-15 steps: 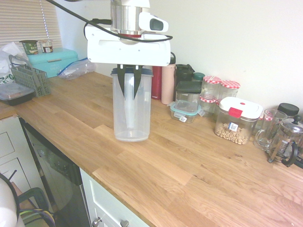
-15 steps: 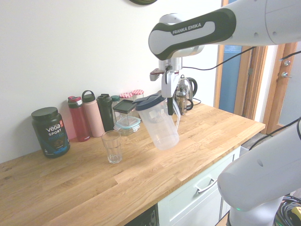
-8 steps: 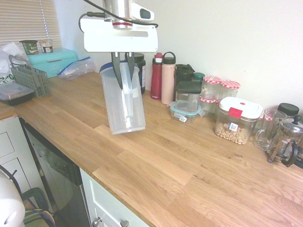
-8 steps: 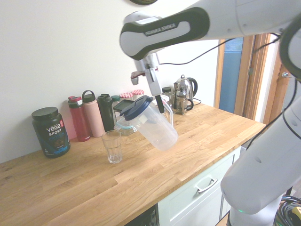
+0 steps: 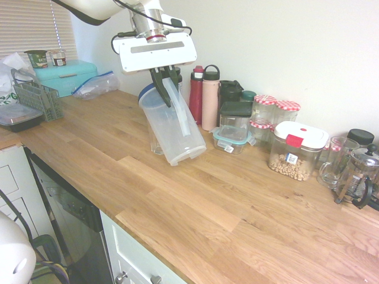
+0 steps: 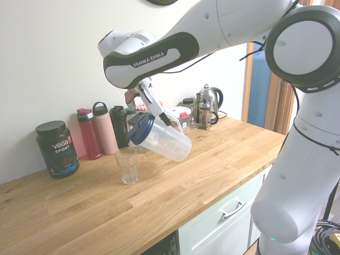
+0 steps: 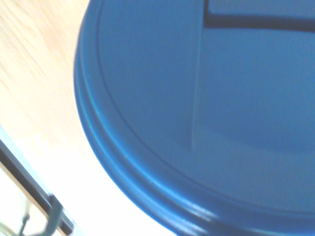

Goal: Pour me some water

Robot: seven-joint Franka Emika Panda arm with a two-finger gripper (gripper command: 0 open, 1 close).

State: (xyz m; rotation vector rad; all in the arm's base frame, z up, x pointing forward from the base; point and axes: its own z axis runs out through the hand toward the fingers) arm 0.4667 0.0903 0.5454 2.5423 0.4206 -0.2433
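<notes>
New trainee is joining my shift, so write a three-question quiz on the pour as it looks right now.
1. True or false: the pitcher stands upright on the counter.
2. Fill in: the gripper is shut on the pitcher's ____.
3. Multiple choice: which thing stands on the counter near the pitcher's lid, as the likely pour target?
a) the French press
b) the drinking glass
c) the nut container

Key: 1 false, it is tilted and held up; 2 handle; 3 b.
</notes>
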